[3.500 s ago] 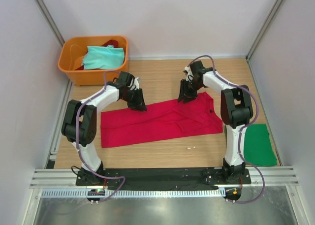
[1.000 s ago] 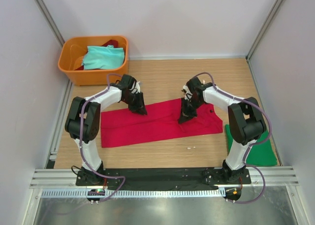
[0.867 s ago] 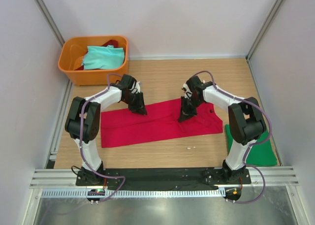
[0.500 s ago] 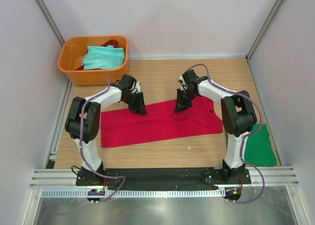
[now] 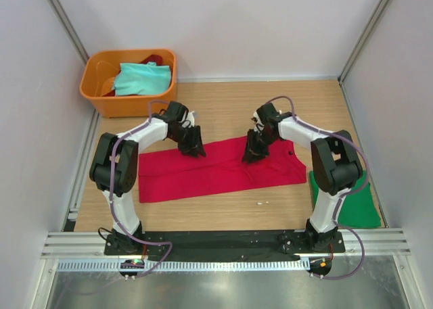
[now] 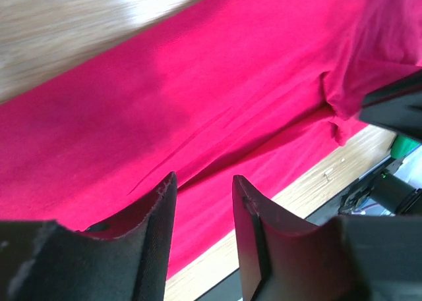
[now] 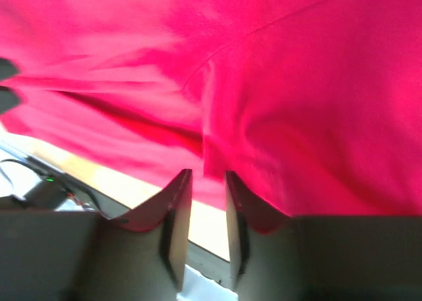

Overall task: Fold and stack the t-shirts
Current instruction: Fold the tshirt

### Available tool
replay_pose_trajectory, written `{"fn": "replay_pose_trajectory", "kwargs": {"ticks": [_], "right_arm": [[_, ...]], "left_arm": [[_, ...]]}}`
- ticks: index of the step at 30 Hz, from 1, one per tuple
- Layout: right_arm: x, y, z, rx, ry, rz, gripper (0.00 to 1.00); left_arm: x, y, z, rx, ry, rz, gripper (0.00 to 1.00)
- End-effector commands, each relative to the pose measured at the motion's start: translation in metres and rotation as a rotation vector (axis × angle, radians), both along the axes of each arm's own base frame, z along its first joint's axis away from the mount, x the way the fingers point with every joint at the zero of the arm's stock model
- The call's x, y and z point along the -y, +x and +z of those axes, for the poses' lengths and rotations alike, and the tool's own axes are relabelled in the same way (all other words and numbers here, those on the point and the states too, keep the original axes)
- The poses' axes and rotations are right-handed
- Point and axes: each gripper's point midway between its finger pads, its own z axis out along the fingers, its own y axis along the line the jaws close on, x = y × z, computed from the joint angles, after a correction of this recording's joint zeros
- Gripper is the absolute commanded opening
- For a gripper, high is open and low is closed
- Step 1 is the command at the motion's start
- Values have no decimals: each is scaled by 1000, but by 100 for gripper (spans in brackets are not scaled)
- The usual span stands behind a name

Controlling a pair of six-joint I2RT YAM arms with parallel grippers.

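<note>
Right claw (image 7: 203, 182) opening; green shirt (image 5: 365, 204) half-hidden.

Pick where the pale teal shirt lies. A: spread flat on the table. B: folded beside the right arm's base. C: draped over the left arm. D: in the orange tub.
D: the pale teal shirt sits in the orange tub; the spread one is the red shirt, the one at the right the green shirt.

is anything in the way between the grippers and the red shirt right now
Nothing visible is. The left gripper and right gripper both sit over the red t-shirt near its far edge, jaws parted, and each wrist view shows red cloth directly past the fingers.
</note>
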Motion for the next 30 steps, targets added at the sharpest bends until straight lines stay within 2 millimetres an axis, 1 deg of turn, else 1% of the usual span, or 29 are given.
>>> {"fn": "replay_pose_trajectory", "kwargs": {"ticks": [1, 2, 3, 4, 5, 6, 7, 8, 9, 10, 11, 12, 13, 14, 15, 16, 18, 19, 21, 23, 25, 27, 28, 30], "right_arm": [[14, 19, 50, 117, 60, -99, 33], [21, 22, 63, 152, 61, -124, 36], [36, 25, 65, 160, 32, -170, 42], [44, 24, 66, 161, 22, -193, 45], [53, 23, 73, 181, 9, -216, 46], [73, 20, 66, 159, -33, -266, 48], [83, 18, 65, 156, -47, -292, 49], [91, 14, 63, 148, -55, -314, 50], [101, 12, 67, 163, -53, -341, 50], [115, 3, 55, 138, -64, -367, 50], [122, -1, 53, 138, -69, -379, 50], [128, -9, 48, 135, -76, -375, 50], [134, -12, 46, 134, -80, -387, 50], [136, -16, 45, 134, -82, -382, 50], [139, -22, 40, 120, -91, -382, 50], [141, -25, 41, 134, -100, -370, 50], [143, -32, 37, 132, -112, -358, 50], [151, -31, 36, 132, -118, -382, 50], [155, -36, 32, 117, -120, -383, 50], [156, -38, 30, 112, -115, -381, 50], [157, -40, 29, 110, -116, -379, 50], [159, -41, 27, 112, -112, -378, 50], [159, -42, 26, 104, -112, -378, 50], [158, -43, 21, 92, -105, -375, 50]], "left_arm": [[31, 21, 40, 156, -81, -78, 42], [44, 17, 42, 173, -79, -112, 43], [53, 20, 45, 202, -76, -125, 43], [73, 16, 46, 222, -81, -167, 43], [84, 15, 46, 234, -84, -187, 44], [96, 15, 48, 254, -91, -206, 44], [118, 11, 55, 288, -102, -251, 44], [128, 9, 46, 290, -88, -271, 44], [138, 7, 44, 304, -81, -294, 44], [156, 4, 47, 343, -73, -335, 44], [162, 1, 37, 340, -52, -357, 43], [168, 0, 38, 347, -41, -374, 43], [175, -8, 32, 353, -14, -397, 43], [175, -13, 23, 347, 15, -428, 42], [176, -14, 20, 356, 38, -439, 41], [179, -20, 17, 366, 58, -463, 41], [177, -22, 7, 386, 118, -489, 41], [181, -27, 4, 391, 129, -507, 41], [177, -27, -5, 389, 180, -511, 40], [177, -27, -5, 396, 200, -512, 39], [175, -23, -2, 421, 226, -501, 39], [170, -20, -3, 434, 257, -490, 39], [169, -18, 1, 446, 261, -485, 39], [166, -17, 3, 450, 276, -480, 38]]}}
